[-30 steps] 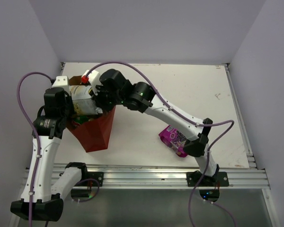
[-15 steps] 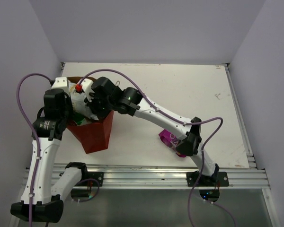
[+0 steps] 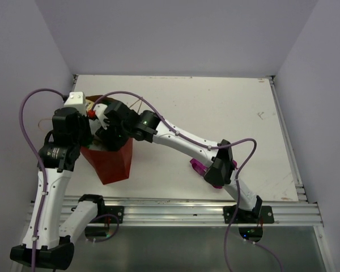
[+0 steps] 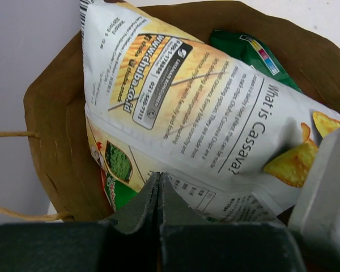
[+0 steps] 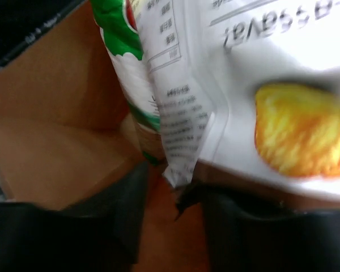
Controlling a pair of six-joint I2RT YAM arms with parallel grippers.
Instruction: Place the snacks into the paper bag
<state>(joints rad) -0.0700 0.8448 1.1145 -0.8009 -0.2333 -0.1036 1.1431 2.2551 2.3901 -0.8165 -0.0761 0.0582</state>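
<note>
Nearest the arm bases, the purple foil packet (image 3: 197, 168) lies on the white table (image 3: 232, 107), half hidden under the right arm's elbow; it looks like the one snack not yet bagged. Left of it stands the reddish-brown paper carrier bag (image 3: 114, 161). The left gripper (image 4: 159, 184) has its fingers pressed together at the bag's near rim, by my reading nipping the paper to keep the mouth wide. Inside, the cream-and-brown crinkly chip bag (image 4: 204, 113) slants across the opening. The right gripper (image 5: 173, 195) sits just under its corner, fingers apart and clamping nothing visible, probably to let it drop. Beneath it show a small bright green bag (image 4: 114, 163) and, farthest, the dark green bag (image 4: 252, 54).
</note>
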